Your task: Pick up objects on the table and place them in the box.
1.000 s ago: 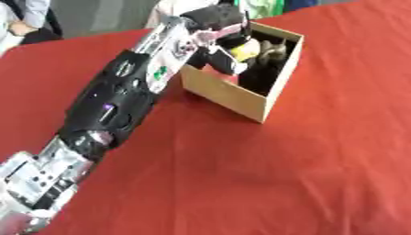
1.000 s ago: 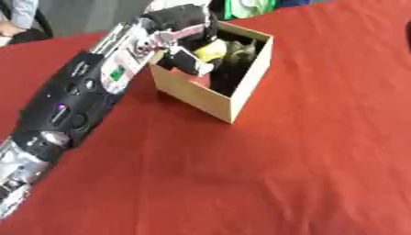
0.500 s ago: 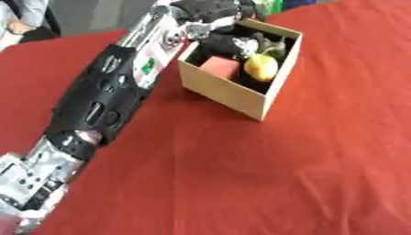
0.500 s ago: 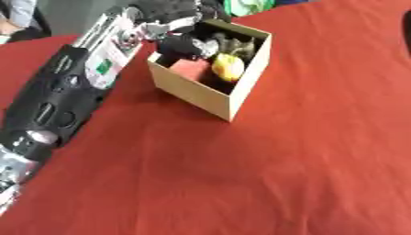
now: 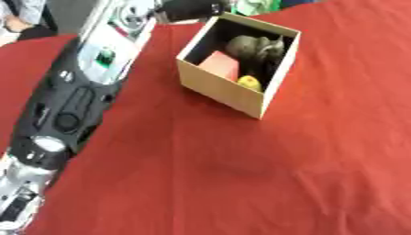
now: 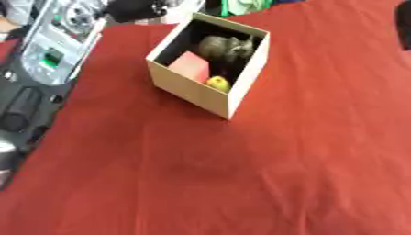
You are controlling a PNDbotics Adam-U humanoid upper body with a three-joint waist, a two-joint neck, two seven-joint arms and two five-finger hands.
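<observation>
Red table [image 5: 321,151], box [image 5: 221,87] beside left hand [image 5: 189,9]

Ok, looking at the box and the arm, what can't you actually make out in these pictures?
- Left hand: a dark blur at the top edge of the left eye view; its fingers cannot be read.
- Right hand: a dark shape cut off by the right eye view's right edge.
- Grey object in the box: blurred, identity unclear.
- Yellow item: partly hidden by the box's near wall.
- Pink block: lower part behind the wall.
</observation>
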